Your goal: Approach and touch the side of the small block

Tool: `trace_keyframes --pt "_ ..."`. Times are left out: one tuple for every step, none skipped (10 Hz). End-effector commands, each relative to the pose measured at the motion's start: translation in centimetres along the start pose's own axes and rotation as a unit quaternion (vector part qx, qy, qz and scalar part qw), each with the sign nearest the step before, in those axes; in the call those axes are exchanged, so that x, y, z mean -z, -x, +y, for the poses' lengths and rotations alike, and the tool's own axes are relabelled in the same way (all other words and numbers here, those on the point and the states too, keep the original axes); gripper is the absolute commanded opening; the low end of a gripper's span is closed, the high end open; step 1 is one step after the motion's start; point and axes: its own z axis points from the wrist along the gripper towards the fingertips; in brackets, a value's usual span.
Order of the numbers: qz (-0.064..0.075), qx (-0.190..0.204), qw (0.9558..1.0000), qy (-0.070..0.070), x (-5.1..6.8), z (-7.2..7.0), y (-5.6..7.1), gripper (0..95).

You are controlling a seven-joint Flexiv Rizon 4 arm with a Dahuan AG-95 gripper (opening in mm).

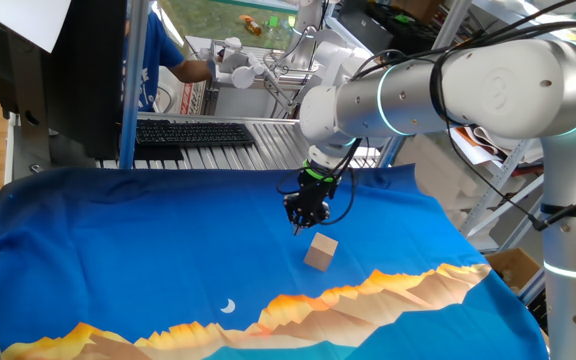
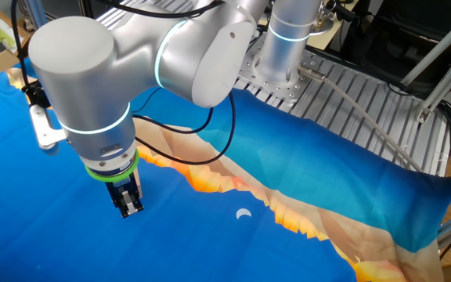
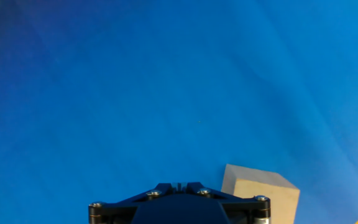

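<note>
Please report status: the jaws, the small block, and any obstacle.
Gripper above the cloth, jaws together, empty. Small block close beside it, not touched. Nothing between them.

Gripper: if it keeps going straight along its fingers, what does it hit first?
Probably the blue cloth, not the small block. The gripper points down just beside the block; the hand view shows the block off to the right of the fingers. Depth is unclear.
</note>
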Motion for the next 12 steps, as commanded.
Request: trace_keyframes --pt "0.0 -0.009 1.0 0.001 0.07 -0.02 -0.04 38.0" --pt "0.0 -0.011 0.9999 0.001 0.07 -0.02 -0.05 38.0" --pt "0.0 -0.018 0.9998 0.002 0.07 -0.02 -0.05 57.0" --pt "0.001 -0.027 0.9996 0.003 0.06 -0.02 -0.05 76.0" --pt "0.002 -0.031 0.9995 0.004 0.06 -0.03 -0.05 95.0" --pt "0.002 -0.035 0.9994 0.004 0.05 -0.03 -0.05 95.0" --pt "0.002 -0.037 0.9993 0.004 0.05 -0.03 -0.05 95.0" --pt "0.001 -0.039 0.9992 0.005 0.05 -0.03 -0.05 95.0" --pt "0.0 -0.04 0.9992 0.005 0.04 -0.03 -0.06 95.0" --pt "0.0 -0.038 0.9993 0.005 0.04 -0.03 -0.06 95.0" --pt "0.0 -0.036 0.9993 0.005 0.04 -0.04 -0.05 95.0" --pt "-0.001 -0.036 0.9993 0.006 0.04 -0.04 -0.05 95.0"
